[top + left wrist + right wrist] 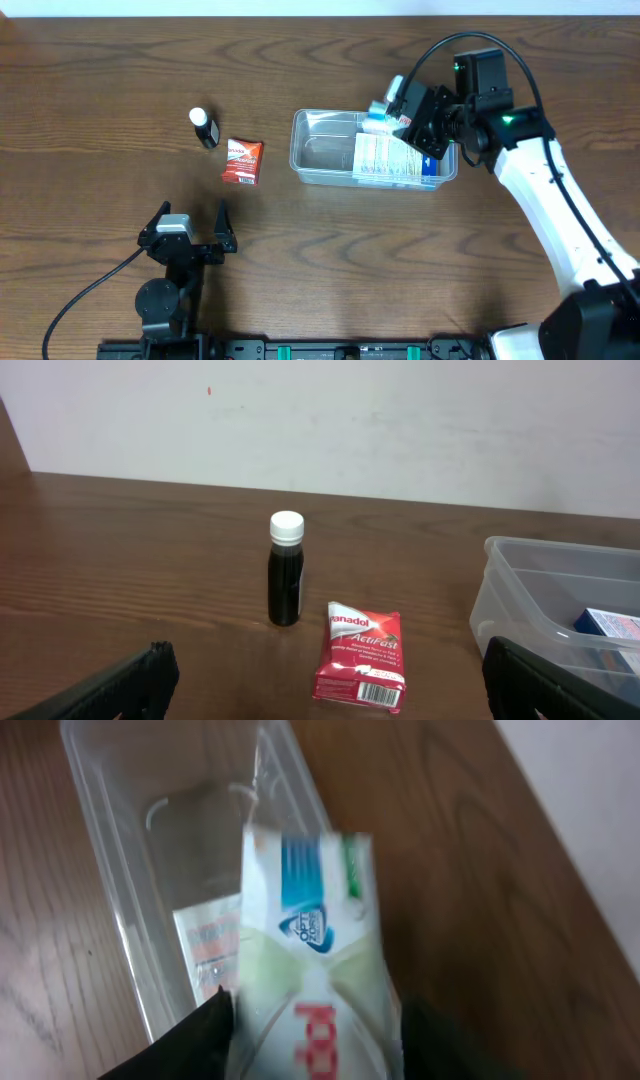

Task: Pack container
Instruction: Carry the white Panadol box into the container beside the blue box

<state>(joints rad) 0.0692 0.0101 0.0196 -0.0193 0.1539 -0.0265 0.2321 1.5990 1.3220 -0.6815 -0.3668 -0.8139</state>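
The clear container (298, 152) sits on the desk (100, 80), a bit right of the middle. The right end effector (398, 108) hangs over its right end, pinching a white, blue and green packet (310, 920). The left end effector (192, 213) is wide open and holds nothing. A bottle (204, 128) and a red pack (242, 161) are left of the container.

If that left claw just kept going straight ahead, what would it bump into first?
Probably the red Panadol packet, lying nearest ahead; the white-capped dark bottle stands just beyond, slightly left. Depth is hard to judge.
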